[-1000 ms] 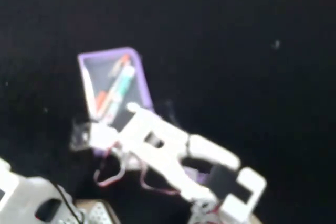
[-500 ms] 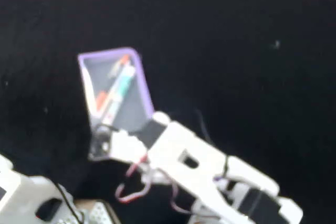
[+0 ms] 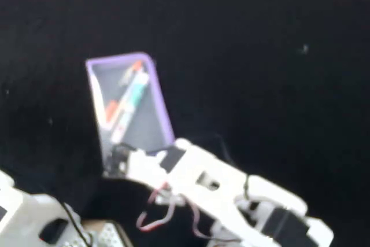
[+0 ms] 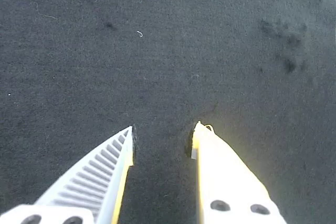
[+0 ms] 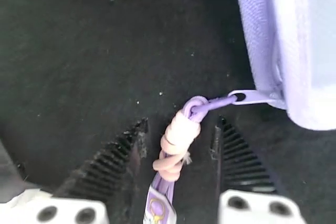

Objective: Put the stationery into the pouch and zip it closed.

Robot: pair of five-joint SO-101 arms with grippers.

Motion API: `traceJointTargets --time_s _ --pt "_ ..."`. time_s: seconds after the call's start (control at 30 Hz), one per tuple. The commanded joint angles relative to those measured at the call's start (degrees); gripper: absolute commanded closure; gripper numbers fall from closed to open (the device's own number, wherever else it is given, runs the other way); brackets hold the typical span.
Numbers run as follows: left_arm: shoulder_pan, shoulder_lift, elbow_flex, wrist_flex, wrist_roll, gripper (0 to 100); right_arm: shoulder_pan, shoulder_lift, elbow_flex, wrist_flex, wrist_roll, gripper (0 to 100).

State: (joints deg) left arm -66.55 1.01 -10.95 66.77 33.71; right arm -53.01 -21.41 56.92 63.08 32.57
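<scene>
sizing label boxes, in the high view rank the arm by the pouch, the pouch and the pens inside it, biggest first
1. right arm, looks largest, but it stands above the table and nearer the camera, so its lead is unsure
2. pouch
3. pens, clearly smallest

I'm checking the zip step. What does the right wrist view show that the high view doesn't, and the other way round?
Right wrist view: the zipper pull, a purple cord with a pale bead, lies between the open fingers of the right gripper and is tied to the slider tab.
High view: the whole pouch with pens inside, and the white arm at its near end.
Both: the purple pouch and the black table.
</scene>
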Motion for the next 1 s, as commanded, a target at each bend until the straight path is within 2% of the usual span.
traceJointTargets --time_s 0.0,0.23,0.43,0.63,0.7,0.97 --pt "0.66 -0.62 -2.15 0.18 0.18 81 1.76 -2.24 1.19 -2.99 0.09 80.4" --pt "0.66 -0.62 -2.15 0.18 0.18 81 10.11 -2.24 1.89 -3.78 1.41 81.2" --pt "0.66 -0.62 -1.71 0.18 0.18 81 10.02 -2.24 1.98 -3.69 2.55 94.5" --pt "0.75 -0.62 -0.66 -0.26 0.18 81 10.02 0.66 2.42 -4.13 2.64 95.0" --pt "0.75 -0.62 -0.66 -0.26 0.18 81 10.02 3.21 1.8 -4.57 2.64 98.3" --pt "1.36 -0.62 -0.66 -0.26 0.18 81 10.29 7.96 -6.37 -3.96 2.37 98.7"
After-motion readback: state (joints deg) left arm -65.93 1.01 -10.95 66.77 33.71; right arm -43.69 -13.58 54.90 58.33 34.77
